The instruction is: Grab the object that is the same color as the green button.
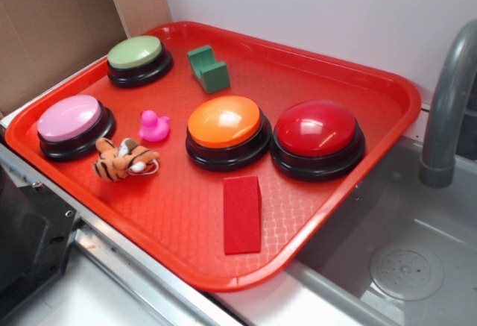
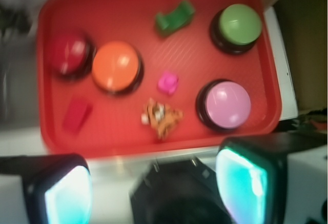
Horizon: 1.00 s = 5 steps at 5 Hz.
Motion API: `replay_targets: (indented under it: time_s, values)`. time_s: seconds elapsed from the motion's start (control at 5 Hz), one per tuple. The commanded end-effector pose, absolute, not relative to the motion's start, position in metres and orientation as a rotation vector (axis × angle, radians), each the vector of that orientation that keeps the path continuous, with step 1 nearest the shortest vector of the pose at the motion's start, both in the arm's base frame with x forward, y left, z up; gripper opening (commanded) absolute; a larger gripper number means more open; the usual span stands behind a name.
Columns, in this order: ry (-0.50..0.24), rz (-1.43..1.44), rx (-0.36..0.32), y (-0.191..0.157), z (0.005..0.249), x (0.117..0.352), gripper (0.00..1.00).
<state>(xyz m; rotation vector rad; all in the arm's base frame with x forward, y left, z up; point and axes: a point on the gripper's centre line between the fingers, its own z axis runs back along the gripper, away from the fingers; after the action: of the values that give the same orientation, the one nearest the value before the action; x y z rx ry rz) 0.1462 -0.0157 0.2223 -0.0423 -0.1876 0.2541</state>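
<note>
The object, a small dark green block with a U-shaped notch (image 1: 209, 69), sits near the back of the red tray (image 1: 358, 69), just right of the green button (image 1: 138, 59). In the wrist view the same block (image 2: 175, 16) lies near the top, left of the green button (image 2: 237, 26). My gripper (image 2: 154, 188) is open, its two pale teal pads (image 2: 69, 196) wide apart with nothing between them. It hangs high above the tray's near edge, far from the block. The gripper does not show in the exterior view.
On the tray stand a pink button (image 1: 73, 124), an orange button (image 1: 227, 130) and a red button (image 1: 318, 138). A pink rubber duck (image 1: 153, 127), a toy tiger (image 1: 123, 159) and a flat red wedge (image 1: 242, 212) lie among them. A grey faucet (image 1: 447, 110) and sink (image 1: 406, 266) are right.
</note>
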Motion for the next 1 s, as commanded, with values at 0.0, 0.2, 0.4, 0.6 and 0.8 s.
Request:
replay_targets:
  time_s: [0.0, 0.2, 0.4, 0.6, 0.8]
  values:
    - [-0.206, 0.696, -0.024, 0.014, 0.172, 0.195, 1.0]
    - [-0.179, 0.858, -0.021, 0.019, 0.14, 0.218, 1.0]
    - [-0.165, 0.941, 0.022, 0.03, 0.11, 0.239, 1.0]
    - [-0.162, 0.948, 0.01, 0.034, 0.091, 0.258, 1.0]
    - [-0.195, 0.92, -0.049, 0.046, 0.076, 0.275, 1.0]
